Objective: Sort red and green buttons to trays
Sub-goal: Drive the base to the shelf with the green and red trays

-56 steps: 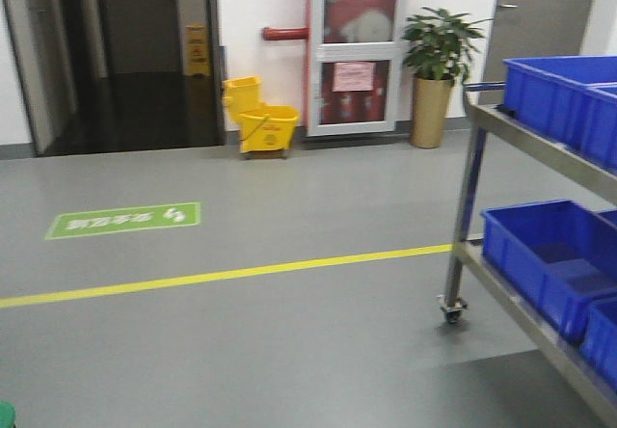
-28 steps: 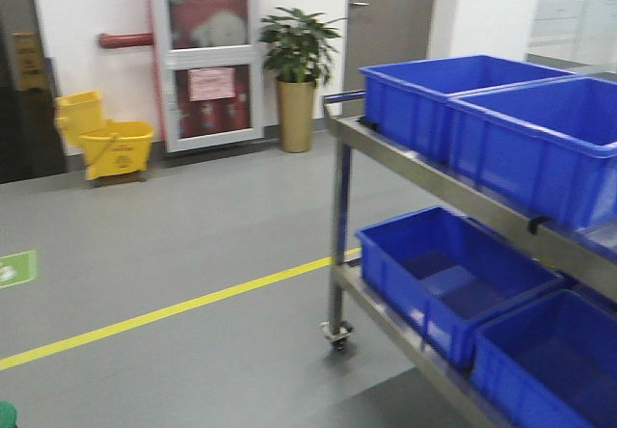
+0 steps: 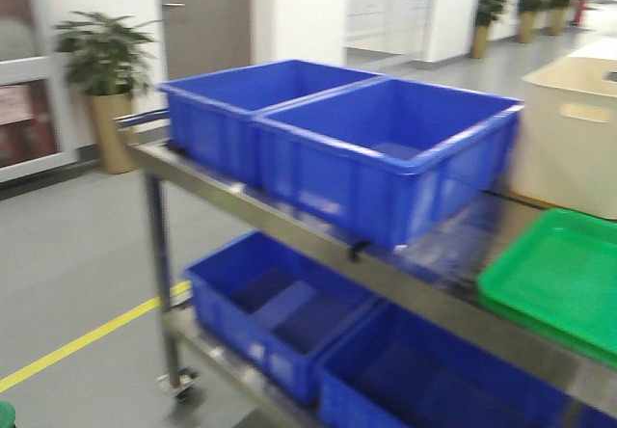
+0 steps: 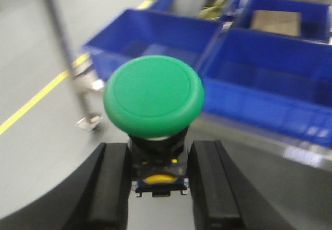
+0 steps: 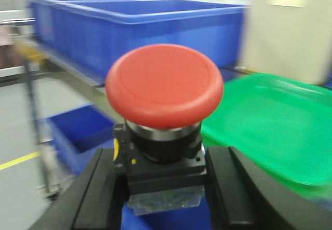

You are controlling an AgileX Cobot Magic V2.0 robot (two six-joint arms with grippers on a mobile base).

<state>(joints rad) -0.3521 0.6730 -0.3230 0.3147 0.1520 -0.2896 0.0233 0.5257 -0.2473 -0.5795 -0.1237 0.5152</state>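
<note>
Green button (image 4: 153,96) is clamped by its dark base between the fingers of the left gripper (image 4: 158,181). The red button (image 5: 164,85) is clamped the same way in the right gripper (image 5: 165,191). Both are picked up, but I judge neither is sorted yet. The green tray (image 3: 564,279) lies at the right end of the steel cart's (image 3: 159,254) upper shelf, beside the blue crates (image 3: 386,158). No red tray is in view.
</note>
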